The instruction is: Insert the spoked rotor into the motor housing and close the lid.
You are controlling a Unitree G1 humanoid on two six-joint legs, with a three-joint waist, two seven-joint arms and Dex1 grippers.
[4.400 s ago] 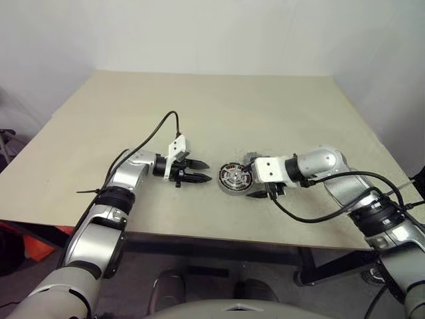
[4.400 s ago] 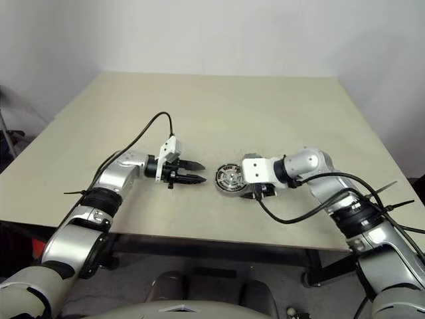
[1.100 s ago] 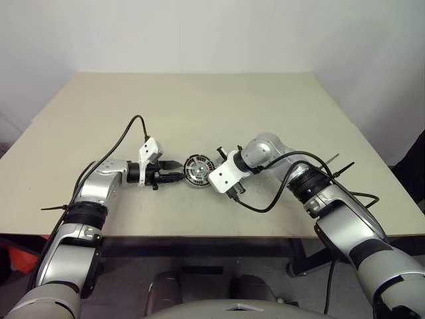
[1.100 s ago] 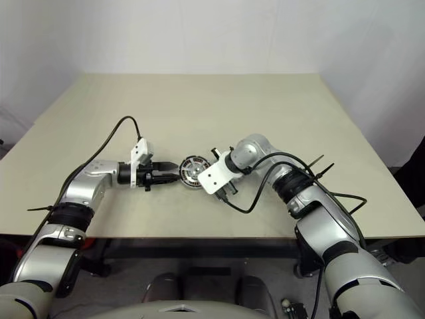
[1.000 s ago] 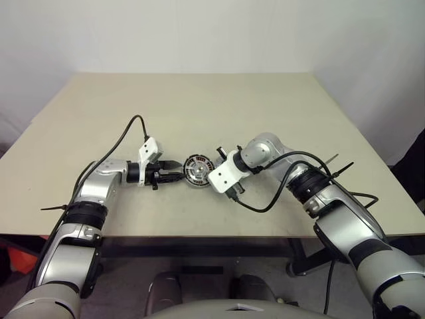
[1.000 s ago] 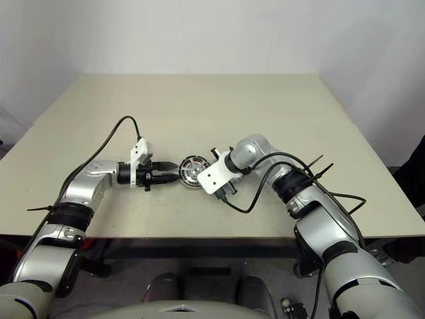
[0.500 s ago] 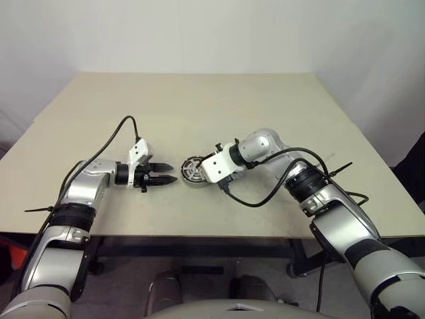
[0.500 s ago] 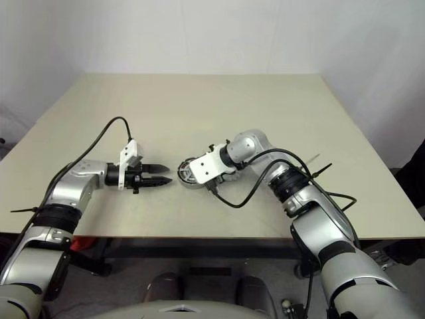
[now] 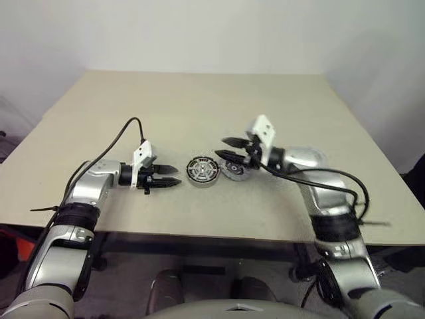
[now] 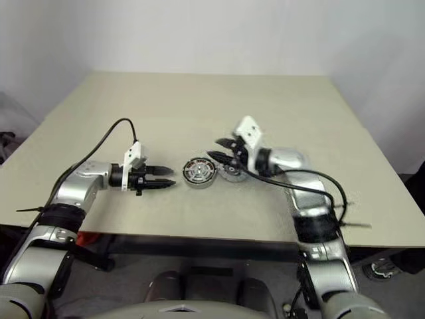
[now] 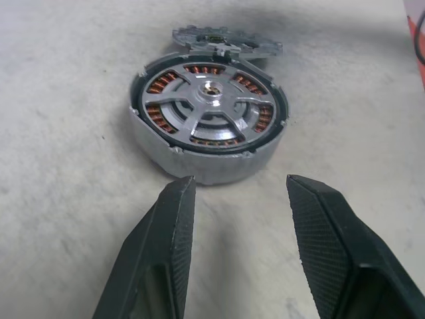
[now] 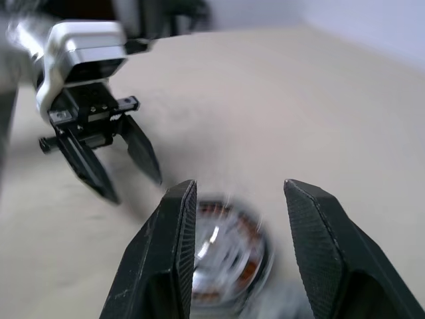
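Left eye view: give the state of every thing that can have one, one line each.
spoked rotor: seated in the housing, spoked face up.
motor housing: upright on the table, uncovered.
lid: off, lying on the table beside the housing.
left gripper: open, empty, short of the housing.
right gripper: open, empty, above the lid.

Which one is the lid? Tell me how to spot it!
Look at the beige table, near its front edge, between the two grippers. Two round metal parts sit there side by side: the motor housing, with copper windings showing, and beside it, toward the robot's right, the lid. The lid is the plainer grey one with no copper, lying just below the right gripper.
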